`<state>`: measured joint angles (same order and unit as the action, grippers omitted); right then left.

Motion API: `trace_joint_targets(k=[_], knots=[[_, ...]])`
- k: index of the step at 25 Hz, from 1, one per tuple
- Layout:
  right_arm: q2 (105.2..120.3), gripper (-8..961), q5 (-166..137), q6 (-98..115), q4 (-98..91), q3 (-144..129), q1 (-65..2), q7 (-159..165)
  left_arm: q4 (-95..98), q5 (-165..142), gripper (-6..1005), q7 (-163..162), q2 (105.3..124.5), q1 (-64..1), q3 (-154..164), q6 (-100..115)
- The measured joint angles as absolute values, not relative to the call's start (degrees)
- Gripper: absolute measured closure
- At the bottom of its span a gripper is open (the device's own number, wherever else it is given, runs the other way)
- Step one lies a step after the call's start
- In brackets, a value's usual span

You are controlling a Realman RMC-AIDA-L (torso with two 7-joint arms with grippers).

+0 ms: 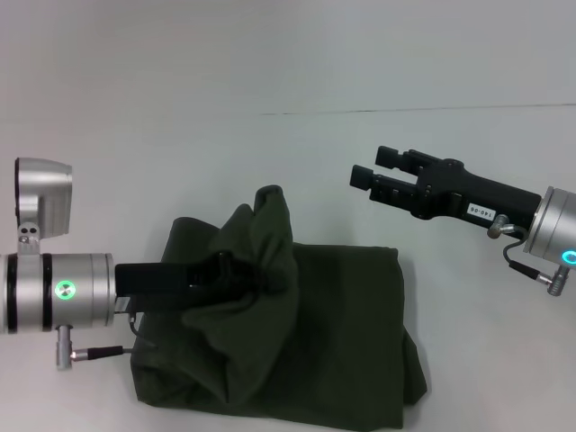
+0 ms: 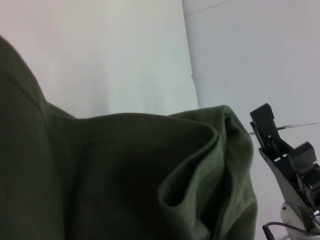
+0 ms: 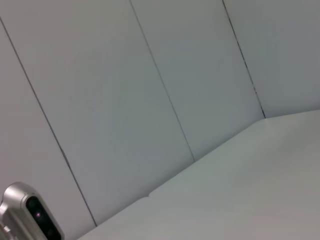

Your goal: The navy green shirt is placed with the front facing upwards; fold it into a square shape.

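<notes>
The navy green shirt (image 1: 342, 333) lies bunched on the white table (image 1: 270, 81) as a rough rectangle, with no lettering showing. My left gripper (image 1: 238, 270) reaches in from the left and is shut on a raised hump of its cloth, which drapes over the fingers and hides them. In the left wrist view the lifted folds of the shirt (image 2: 125, 175) fill most of the picture. My right gripper (image 1: 373, 166) hangs open and empty in the air to the upper right of the shirt, apart from it. It also appears far off in the left wrist view as the right gripper (image 2: 282, 135).
Bare white tabletop surrounds the shirt, with a seam line (image 1: 405, 111) across the far side. The right wrist view holds only white wall panels (image 3: 150, 75), table surface and a silver camera housing (image 3: 30, 215) in a corner.
</notes>
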<state>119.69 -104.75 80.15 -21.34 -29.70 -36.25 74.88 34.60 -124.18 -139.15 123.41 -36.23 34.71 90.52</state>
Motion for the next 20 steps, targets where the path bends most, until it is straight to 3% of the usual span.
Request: trace_joint_targets(k=[7,18,20], knots=[[119.70,170,-104.75,79.26,-21.26,-29.71,-36.29,74.88,30.86,-120.64,816,-133.89,123.42,-35.82,34.71,90.89],[119.66,170,-104.92,79.18,-21.31,-30.13,-36.29,75.79,29.83,-116.49,583,-123.91,122.10,-33.92,32.77,96.23],[119.50,170,-105.50,80.32,-22.23,-30.89,-36.29,76.96,30.51,-114.43,504,-117.17,121.92,-32.73,30.82,98.47]])
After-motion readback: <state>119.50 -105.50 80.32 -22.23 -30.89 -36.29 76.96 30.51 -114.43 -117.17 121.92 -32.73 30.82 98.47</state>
